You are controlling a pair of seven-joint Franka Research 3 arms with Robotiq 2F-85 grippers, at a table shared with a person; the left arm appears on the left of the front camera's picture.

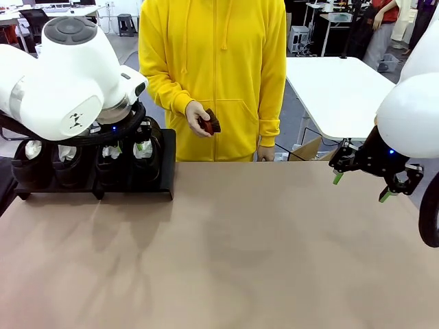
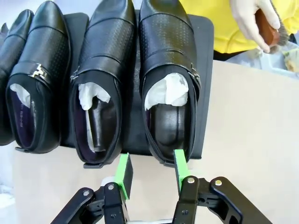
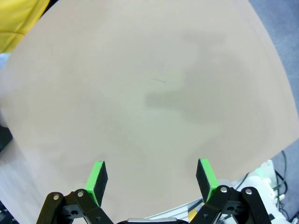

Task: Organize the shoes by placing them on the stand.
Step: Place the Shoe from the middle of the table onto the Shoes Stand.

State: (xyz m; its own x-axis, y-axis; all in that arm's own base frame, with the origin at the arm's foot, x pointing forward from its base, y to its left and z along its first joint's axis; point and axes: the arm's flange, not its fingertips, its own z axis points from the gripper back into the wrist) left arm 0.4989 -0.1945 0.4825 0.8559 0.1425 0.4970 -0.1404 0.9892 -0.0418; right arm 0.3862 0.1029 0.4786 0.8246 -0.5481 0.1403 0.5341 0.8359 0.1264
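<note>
The shoes [image 2: 107, 79] stand side by side on the stand [image 1: 147, 184], which sits at the far left of the counter [image 1: 233, 253], on the robot's left side. In the left wrist view, four black shoes show with toes pointing away and heels toward the camera, white paper stuffed in them; the leftmost one is cut off by the picture edge.

The left gripper [image 2: 150, 175] hangs just behind the heels of the two shoes nearest the stand's right end. Its fingers [image 2: 124, 173] stand partly apart with nothing between them. One green pad lies just beside the heel of the second shoe from the right; the other overlaps the heel rim of the rightmost shoe [image 2: 169, 70], though whether it touches cannot be told. In the front view the left arm's bulky white wrist covers much of the stand.

The right gripper [image 1: 361, 186] hovers above the counter's right edge, well apart from the shoes. Its fingers [image 3: 97, 176] are spread wide and hold nothing, with bare tan counter beneath them.

A person in a yellow hooded top stands at the far side, one hand [image 1: 197, 118] holding a small reddish-brown brush [image 1: 210, 123] near the stand's far right corner.
</note>
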